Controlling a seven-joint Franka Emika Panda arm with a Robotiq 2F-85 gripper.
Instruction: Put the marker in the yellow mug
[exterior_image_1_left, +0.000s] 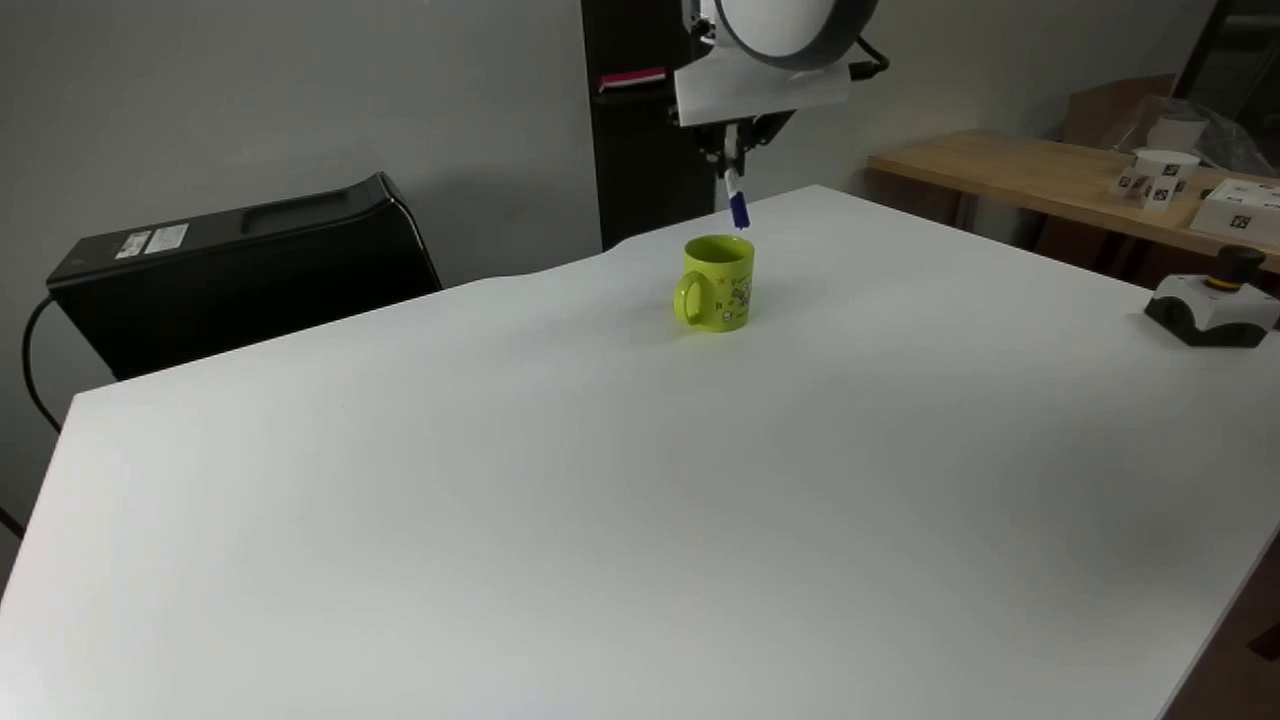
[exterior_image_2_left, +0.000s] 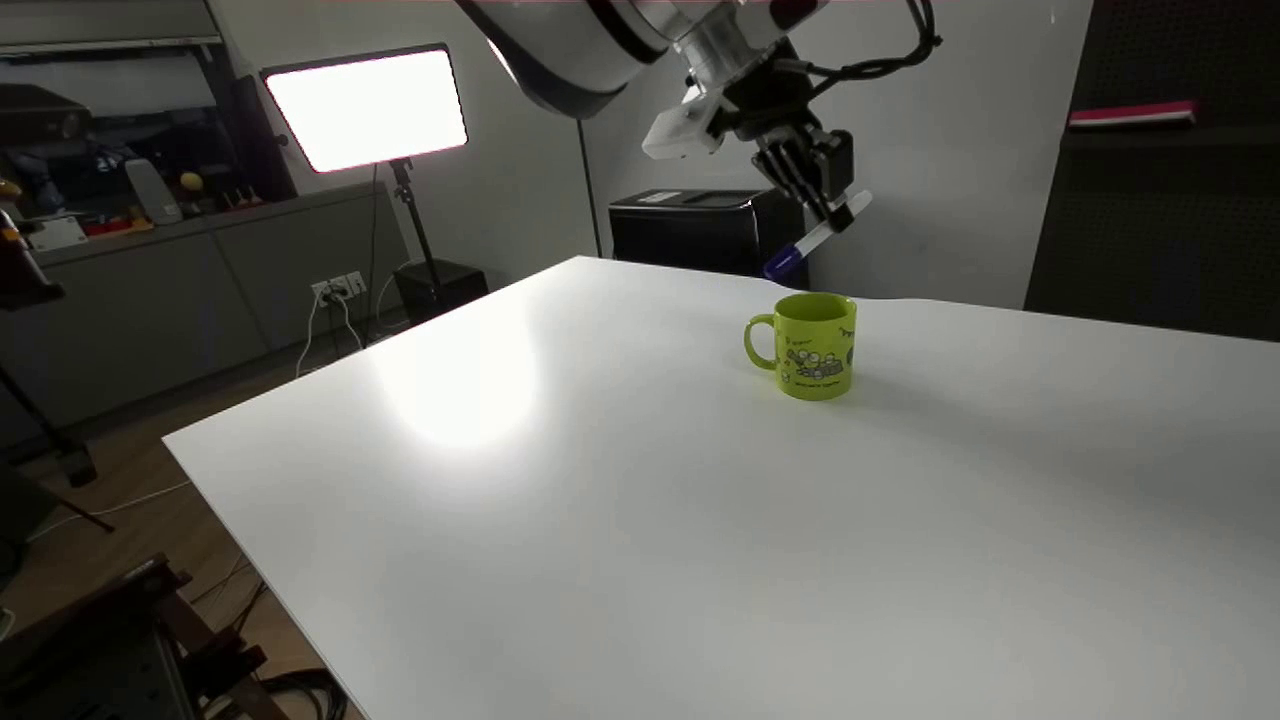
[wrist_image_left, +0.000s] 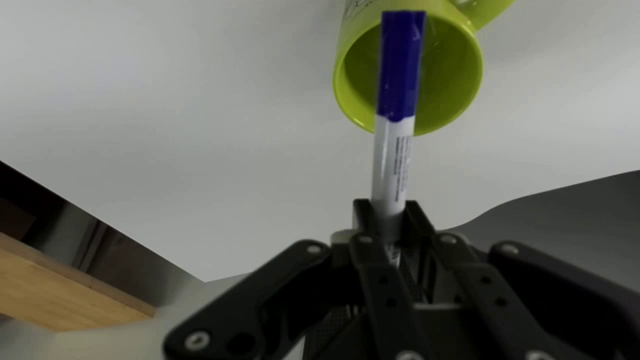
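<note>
The yellow-green mug stands upright on the white table in both exterior views (exterior_image_1_left: 720, 290) (exterior_image_2_left: 818, 350), its handle to the side. It shows from above in the wrist view (wrist_image_left: 452, 70). My gripper is shut on the white marker and holds it above the mug; the gripper shows in both exterior views (exterior_image_1_left: 733, 158) (exterior_image_2_left: 840, 212) and in the wrist view (wrist_image_left: 387, 215). The marker (exterior_image_1_left: 734, 186) is tilted, its dark blue cap end pointing down; it also shows in an exterior view (exterior_image_2_left: 816, 238). In the wrist view the marker (wrist_image_left: 394, 155) overlaps the mug's opening. It is apart from the mug.
The white table (exterior_image_1_left: 500, 480) has its back edge just behind the mug. A black case (exterior_image_1_left: 250, 260) stands beyond that edge. A white device with a black knob (exterior_image_1_left: 1212, 305) sits at the table's side. A wooden side table (exterior_image_1_left: 1000, 165) and a lamp panel (exterior_image_2_left: 370, 105) stand further off.
</note>
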